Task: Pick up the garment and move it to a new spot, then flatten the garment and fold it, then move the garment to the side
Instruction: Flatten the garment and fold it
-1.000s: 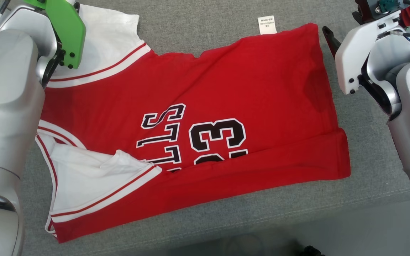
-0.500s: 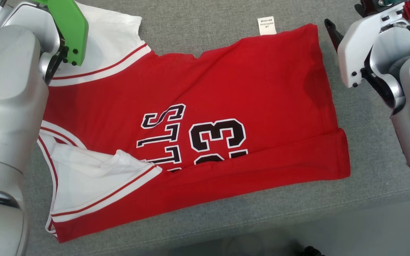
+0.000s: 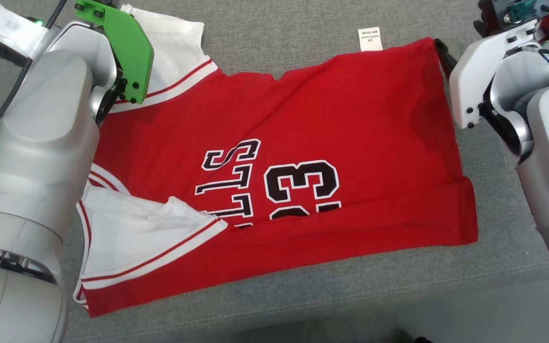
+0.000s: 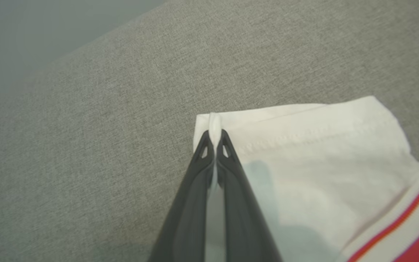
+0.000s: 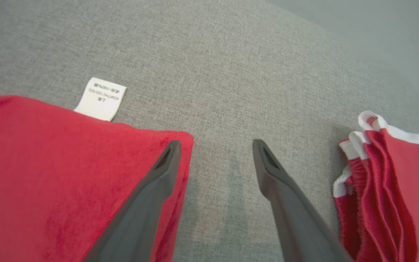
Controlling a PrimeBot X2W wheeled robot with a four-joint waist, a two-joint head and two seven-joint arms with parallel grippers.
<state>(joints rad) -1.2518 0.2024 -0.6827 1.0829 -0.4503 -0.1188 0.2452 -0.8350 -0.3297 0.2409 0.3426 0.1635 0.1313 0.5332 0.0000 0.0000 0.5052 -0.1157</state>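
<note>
On the grey cushion: the garment, a red jersey with white sleeves, lay spread flat, print side up, its far edge meeting the care tag.
Care tag: small and white, it stuck out past the garment's far edge onto bare cushion.
Left of the tag: the white sleeve reached out to the far left corner of the garment, with a red stripe where it joined the red body.
Left gripper: well left of the tag, clenched tight on the sleeve's outer corner, with a pinch of white cloth standing up between the fingertips.
Right gripper: just right of the tag, at the garment's far right corner, jaws spread wide with nothing between them. One finger lay over the red corner and the other over bare cushion. Whether either touched could not be told.
Nearer than the tag: the black "23" print sat mid-garment, and the near edge was turned over into a red band.
Further right of the tag: a bunched red-and-white cloth pile sat beyond the right gripper, apart from the garment.
</note>
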